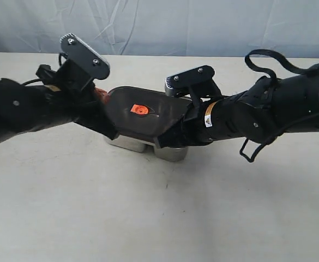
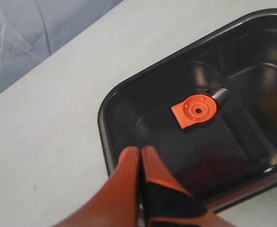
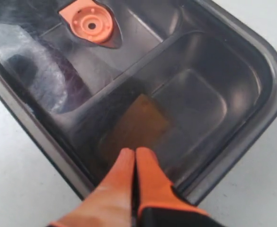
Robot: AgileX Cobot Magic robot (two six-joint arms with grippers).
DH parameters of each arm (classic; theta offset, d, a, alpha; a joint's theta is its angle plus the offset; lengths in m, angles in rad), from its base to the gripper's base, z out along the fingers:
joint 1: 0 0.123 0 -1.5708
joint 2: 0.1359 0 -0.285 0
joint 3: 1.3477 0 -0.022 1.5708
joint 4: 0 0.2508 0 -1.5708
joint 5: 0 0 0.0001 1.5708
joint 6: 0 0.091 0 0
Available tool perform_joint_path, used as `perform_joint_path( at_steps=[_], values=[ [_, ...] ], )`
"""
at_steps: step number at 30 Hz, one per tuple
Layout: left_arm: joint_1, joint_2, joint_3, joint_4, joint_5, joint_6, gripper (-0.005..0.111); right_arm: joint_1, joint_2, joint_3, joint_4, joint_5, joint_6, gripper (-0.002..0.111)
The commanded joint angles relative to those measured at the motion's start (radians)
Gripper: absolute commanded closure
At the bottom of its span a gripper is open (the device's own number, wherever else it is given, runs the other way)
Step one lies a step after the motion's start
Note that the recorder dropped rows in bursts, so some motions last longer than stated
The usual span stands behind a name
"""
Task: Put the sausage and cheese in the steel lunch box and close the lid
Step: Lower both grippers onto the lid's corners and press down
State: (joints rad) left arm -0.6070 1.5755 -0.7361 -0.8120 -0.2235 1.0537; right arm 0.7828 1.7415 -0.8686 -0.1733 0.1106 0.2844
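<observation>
The lid (image 1: 143, 112) lies mid-frame on the steel lunch box (image 1: 173, 154). It looks stiff, light and slick, so I'd press near its rim. The left claw (image 2: 139, 151) and right claw (image 3: 134, 153) are clenched and empty, poised at opposite ends.

Lid (image 1: 160, 115) smoky dark; valve (image 2: 197, 109) orange; cheese (image 3: 140, 125) seemingly brownish; lunch box (image 1: 171, 154) silver.
</observation>
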Motion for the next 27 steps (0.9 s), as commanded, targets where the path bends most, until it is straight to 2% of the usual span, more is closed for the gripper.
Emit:
perform_joint_path(
  at_steps=[1,8,19,27],
  values=[
    [-0.002,0.096,-0.059,0.003,0.042,-0.003,0.107,-0.004,0.047,0.004,0.006,0.035,-0.005,0.109],
    [-0.002,0.170,-0.072,0.003,0.059,-0.003,0.107,-0.004,0.047,0.004,0.006,0.042,-0.005,0.109],
    [-0.002,0.181,-0.072,0.000,0.076,-0.003,0.107,-0.004,0.047,0.004,-0.004,0.042,-0.005,0.109],
    [-0.002,0.253,-0.072,-0.077,0.125,-0.003,0.107,-0.004,0.047,-0.084,-0.043,0.178,-0.005,0.109]
  ],
)
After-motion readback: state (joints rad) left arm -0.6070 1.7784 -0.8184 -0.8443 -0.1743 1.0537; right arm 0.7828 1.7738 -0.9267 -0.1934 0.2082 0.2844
